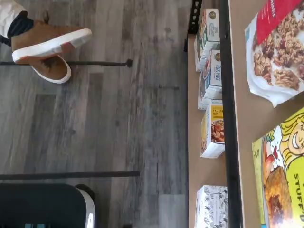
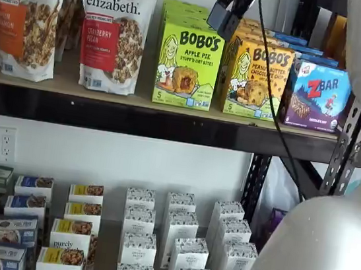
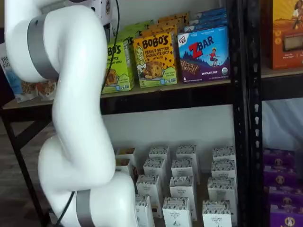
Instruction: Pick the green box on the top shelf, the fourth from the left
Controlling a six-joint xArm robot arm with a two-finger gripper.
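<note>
The green box (image 2: 187, 66) stands upright on the top shelf (image 2: 136, 120), between a granola bag (image 2: 113, 27) and the yellow Bobo's box (image 2: 257, 80). The gripper (image 2: 228, 11) hangs above its right corner; finger spacing cannot be determined.

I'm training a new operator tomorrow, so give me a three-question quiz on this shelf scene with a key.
1. True or false: the claw is closed on the green box.
2. Which box stands directly beside the green box on the top shelf, on the side away from the granola bags?
A. blue ZBar box
B. yellow Bobo's box
C. white carton
3. Fill in: the white cartons stand on the ____ shelf.

Key: 1 false; 2 B; 3 lower.
</note>
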